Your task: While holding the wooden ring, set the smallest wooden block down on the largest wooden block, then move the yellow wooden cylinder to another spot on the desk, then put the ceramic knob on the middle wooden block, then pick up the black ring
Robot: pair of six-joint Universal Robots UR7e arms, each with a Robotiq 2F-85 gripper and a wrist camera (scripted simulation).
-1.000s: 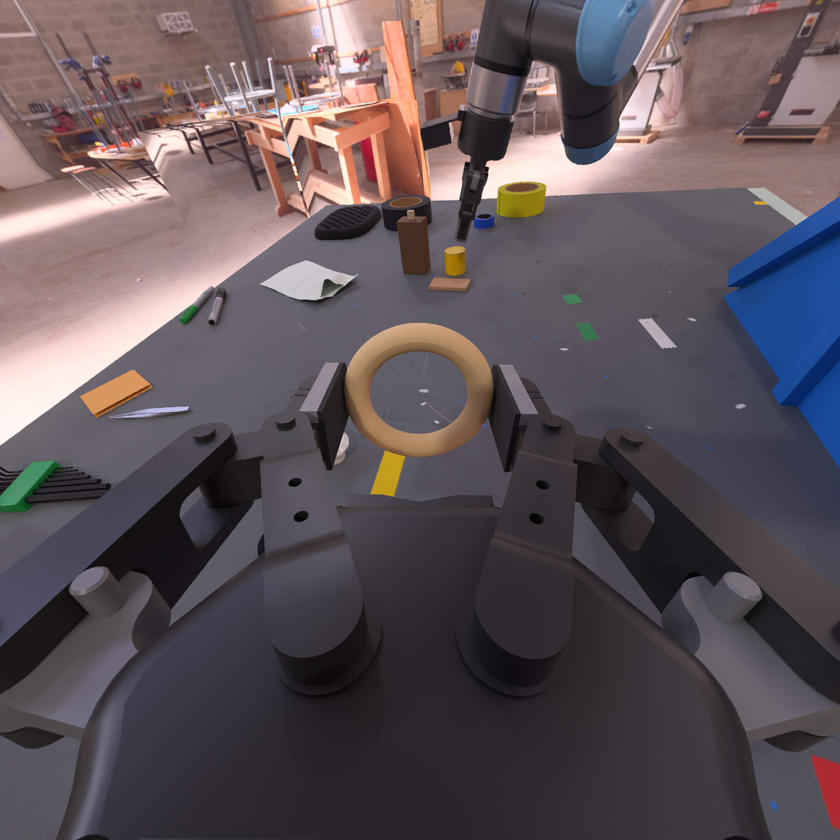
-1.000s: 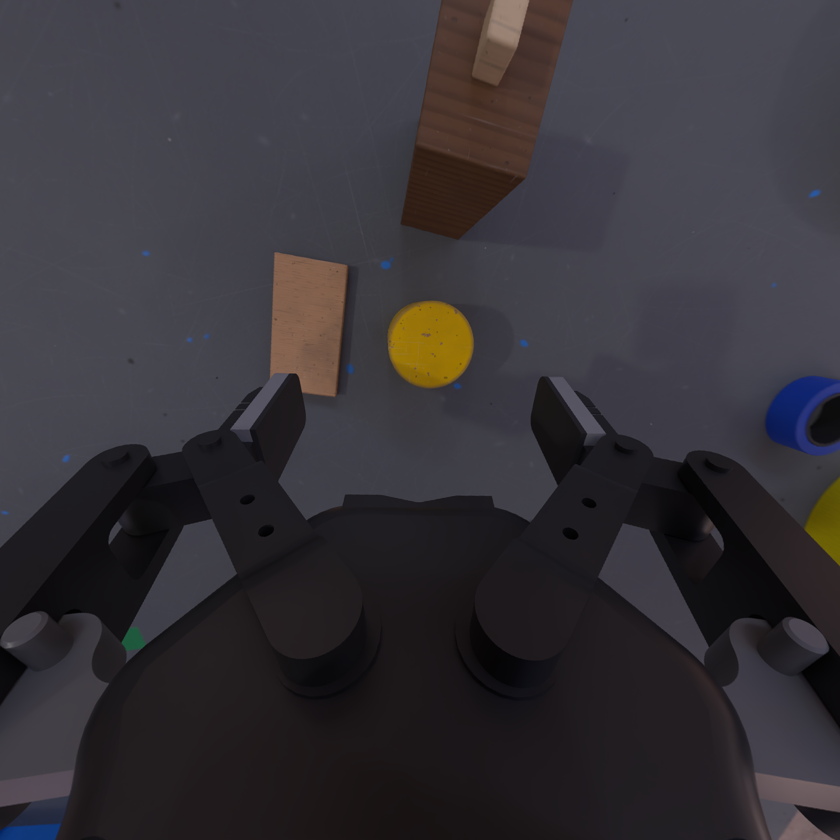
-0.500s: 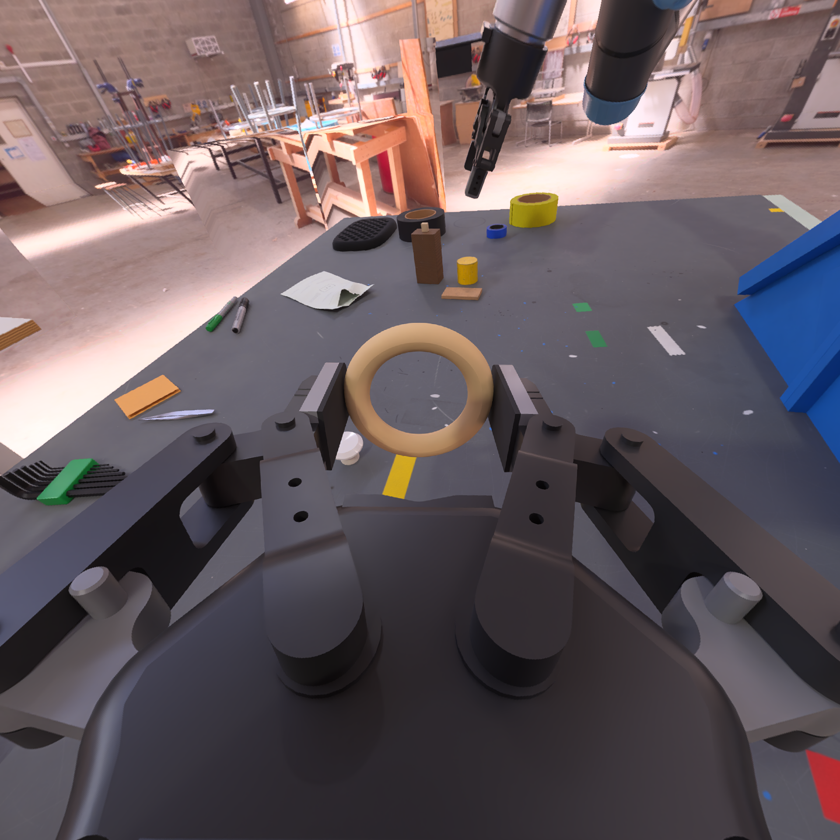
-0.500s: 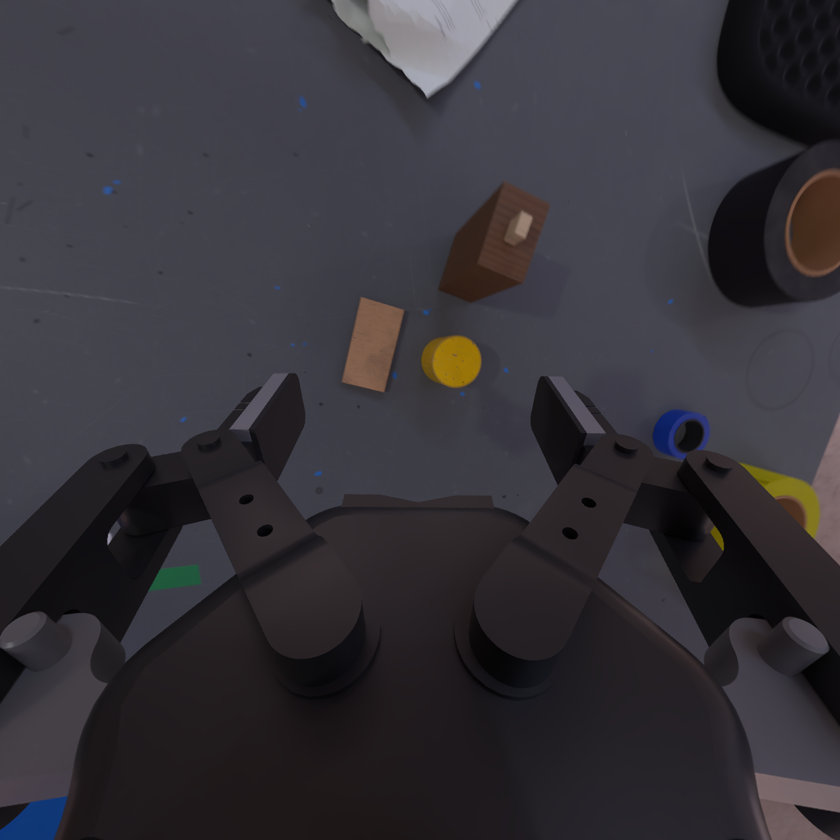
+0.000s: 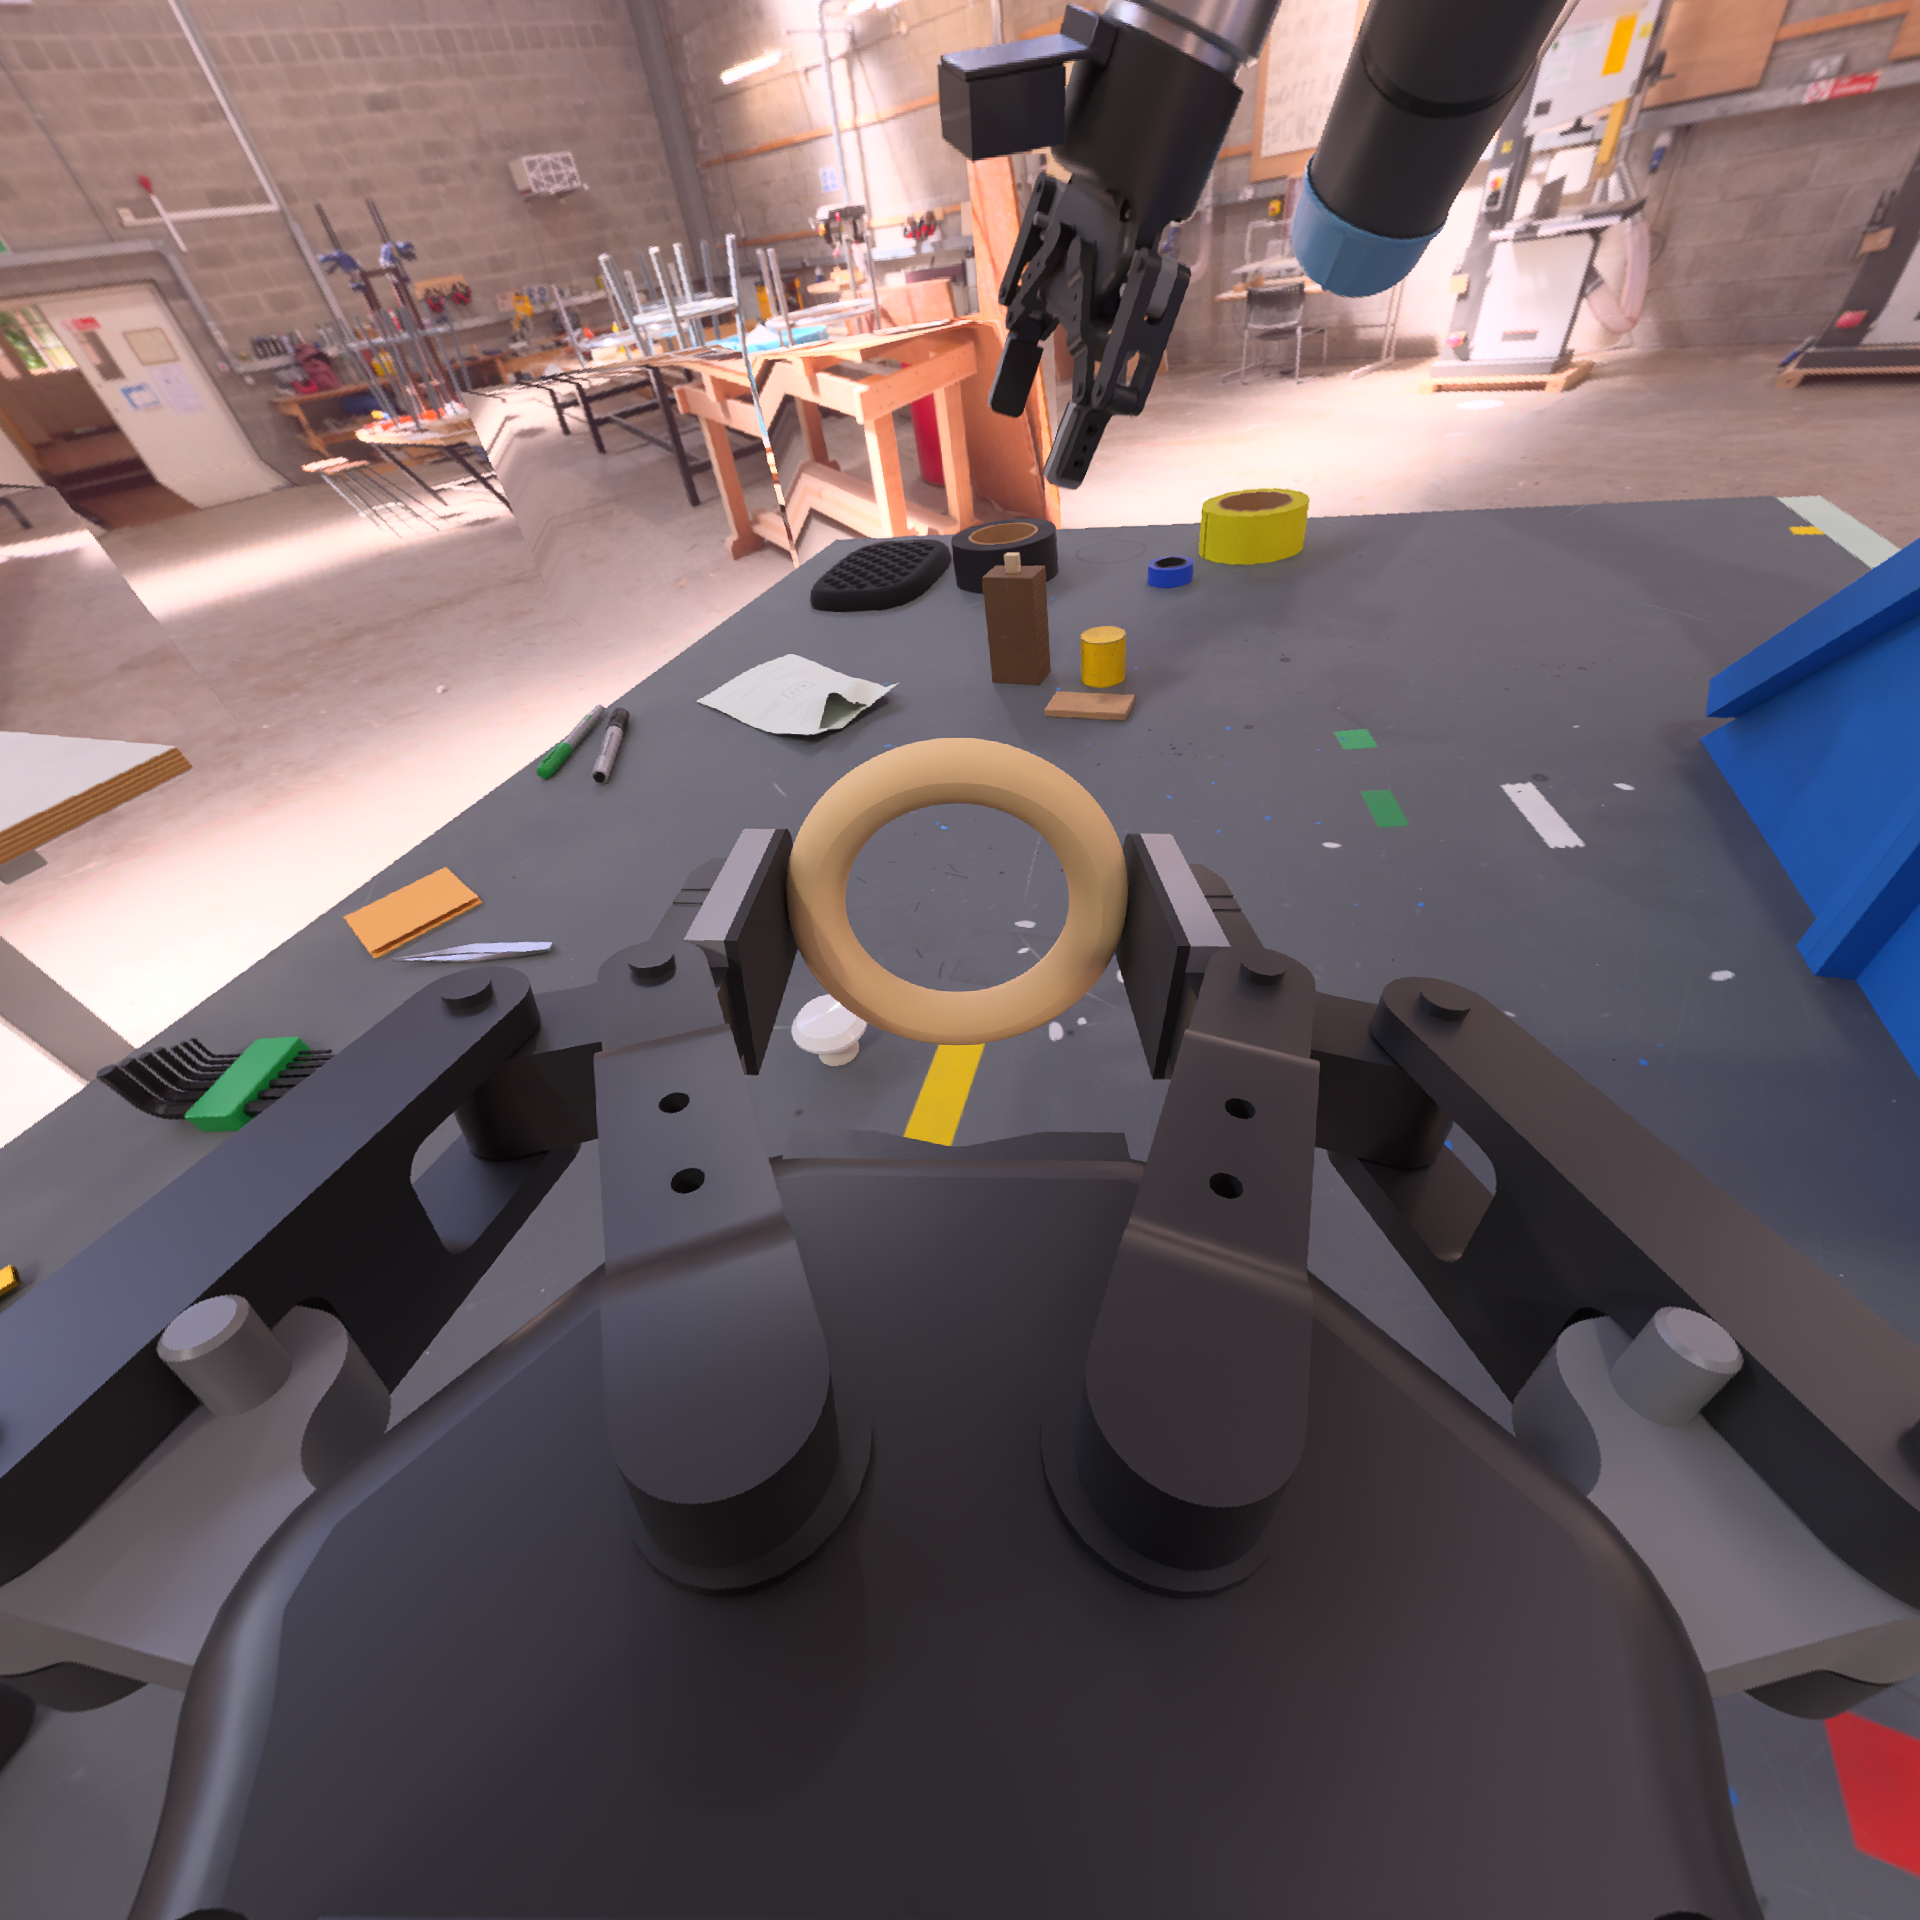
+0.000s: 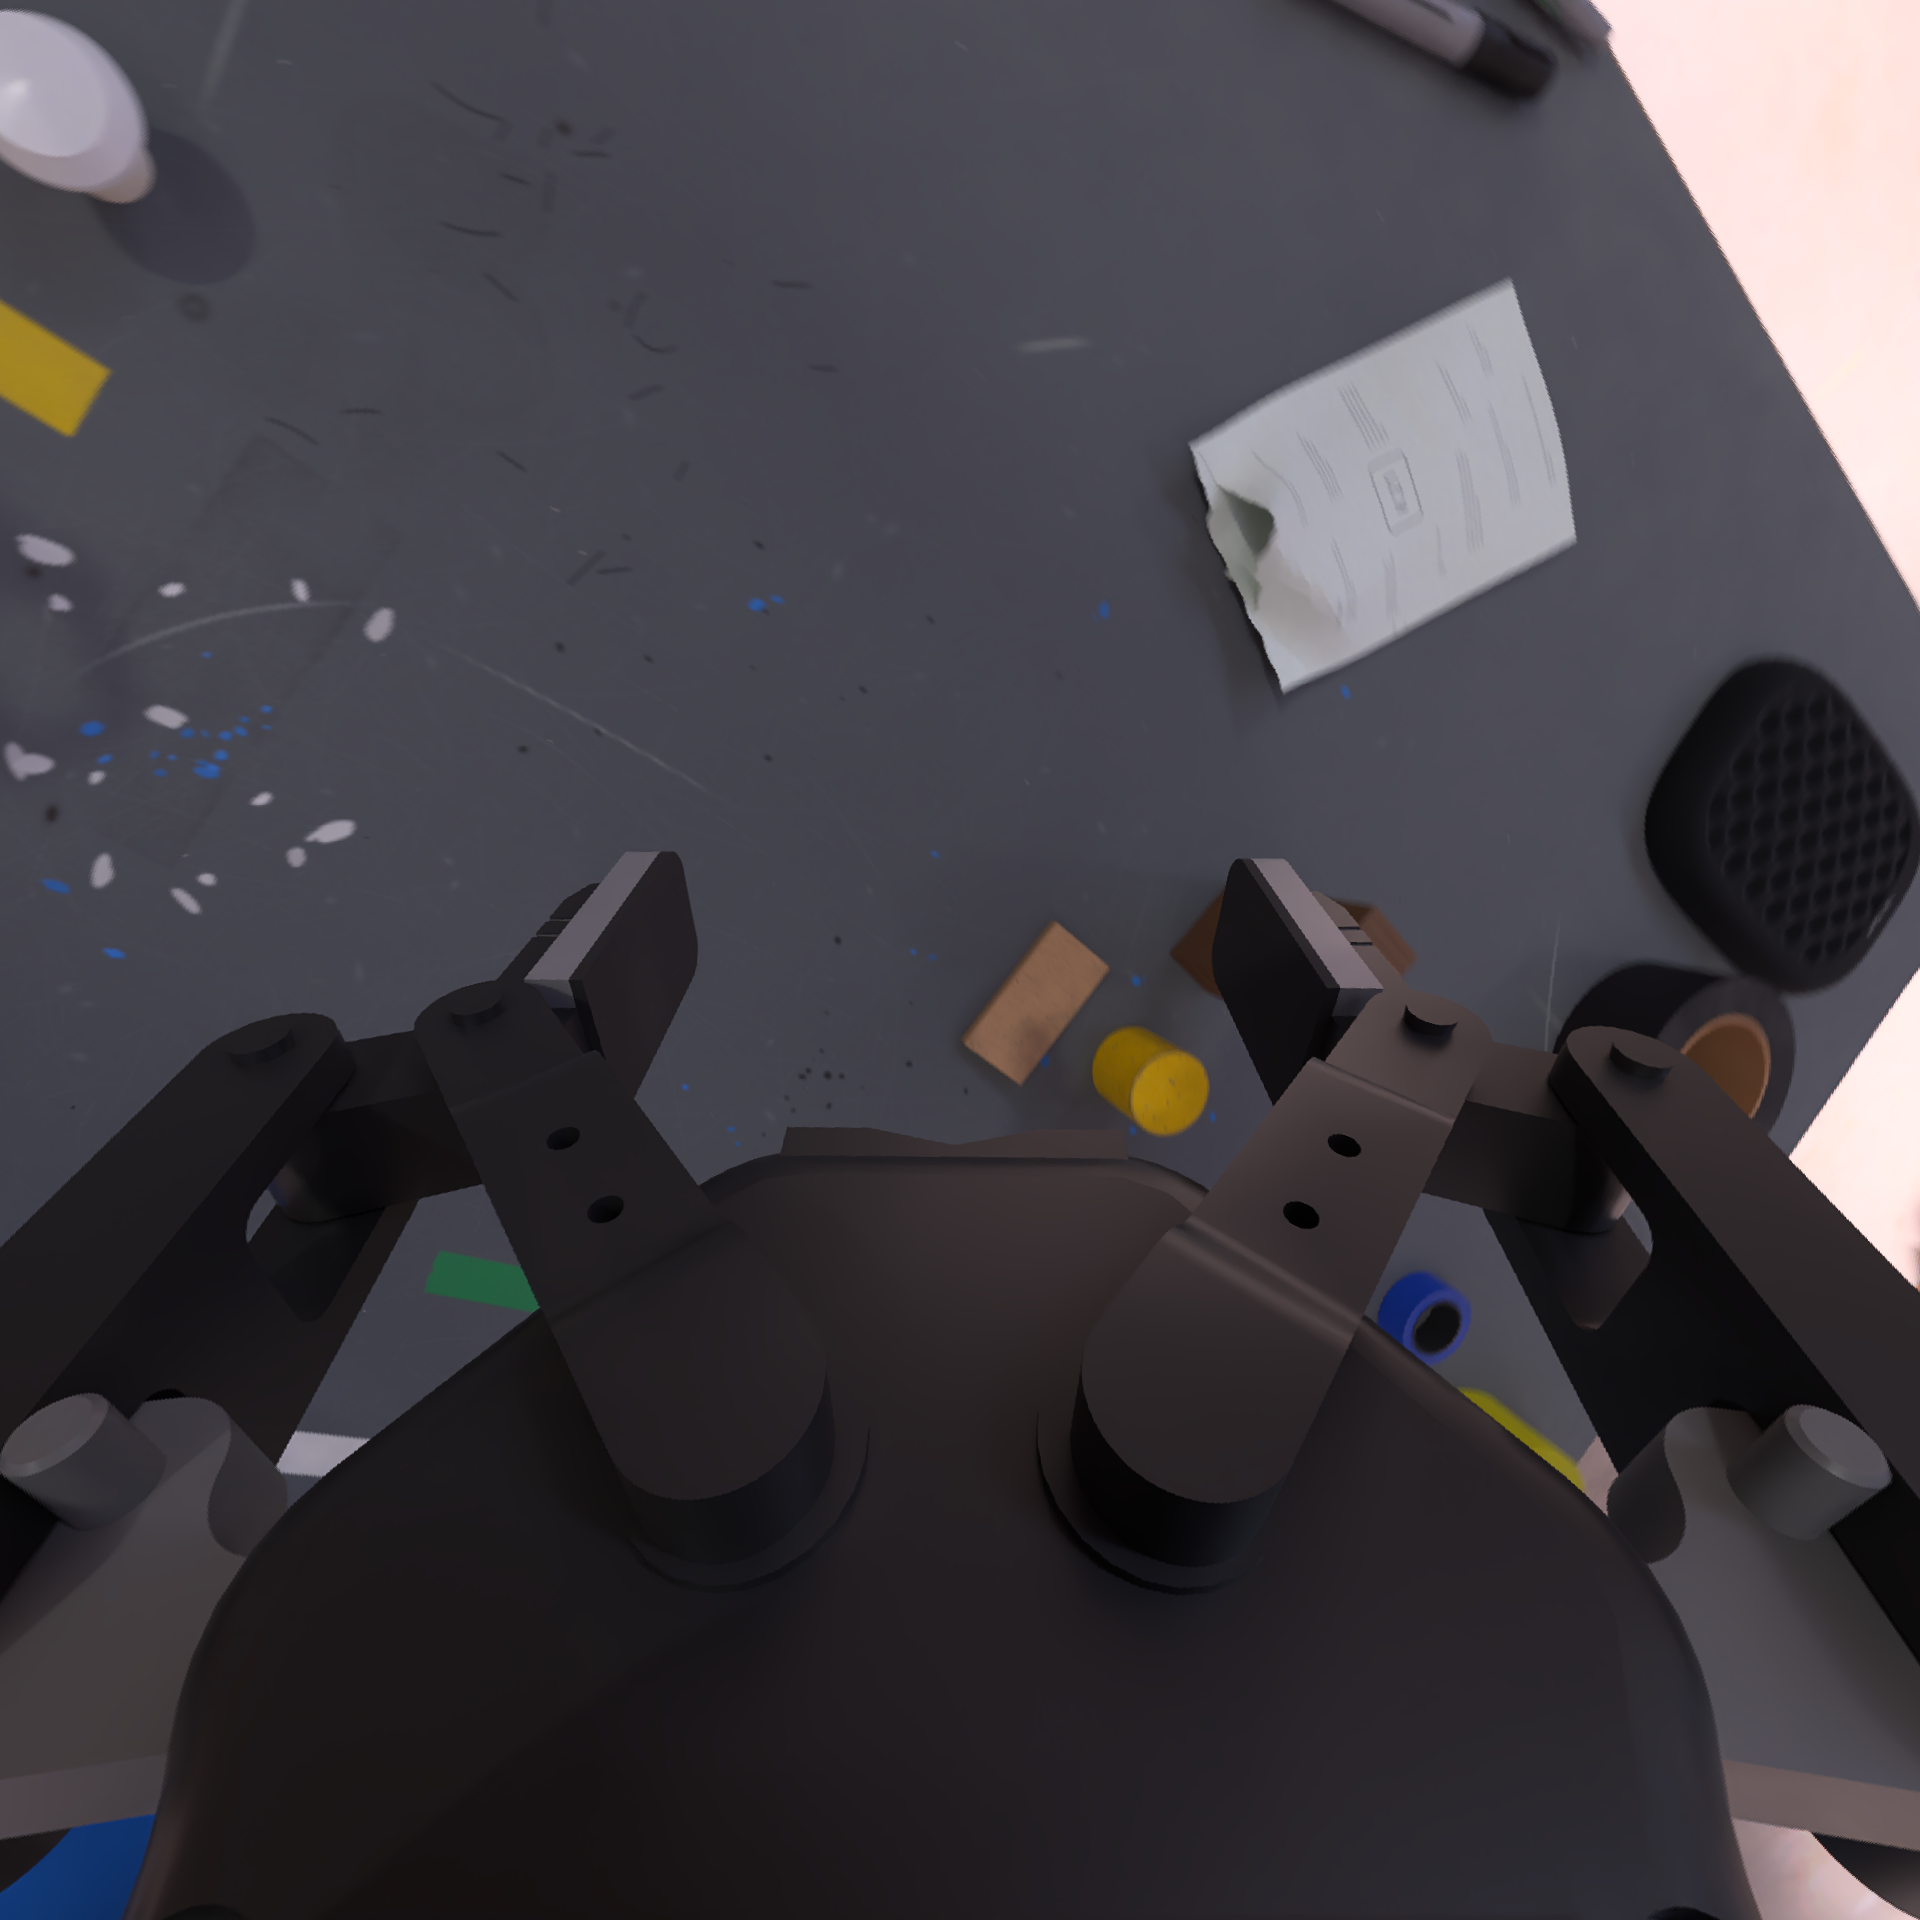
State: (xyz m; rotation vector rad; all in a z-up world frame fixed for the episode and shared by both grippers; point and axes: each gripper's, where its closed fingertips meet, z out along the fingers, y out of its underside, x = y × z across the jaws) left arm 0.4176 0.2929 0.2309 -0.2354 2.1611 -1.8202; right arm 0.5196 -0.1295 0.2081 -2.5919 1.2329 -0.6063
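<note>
While the left gripper (image 5: 956, 914) is pinching the wooden ring (image 5: 956, 890), the right gripper (image 6: 951, 961), fingers spread and empty, is rising away from the yellow wooden cylinder (image 6: 1151, 1078), probably heading toward the far-left ceramic knob (image 6: 68, 112).

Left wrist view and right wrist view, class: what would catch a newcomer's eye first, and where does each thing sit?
First, the wooden ring, upright and pinched between the left gripper pads at the centre of the left wrist view. Next, the right gripper, open and empty, hanging high over the far end of the desk. Below it stand the dark wooden block with a small pale block on top, and the yellow wooden cylinder beside it.
</note>
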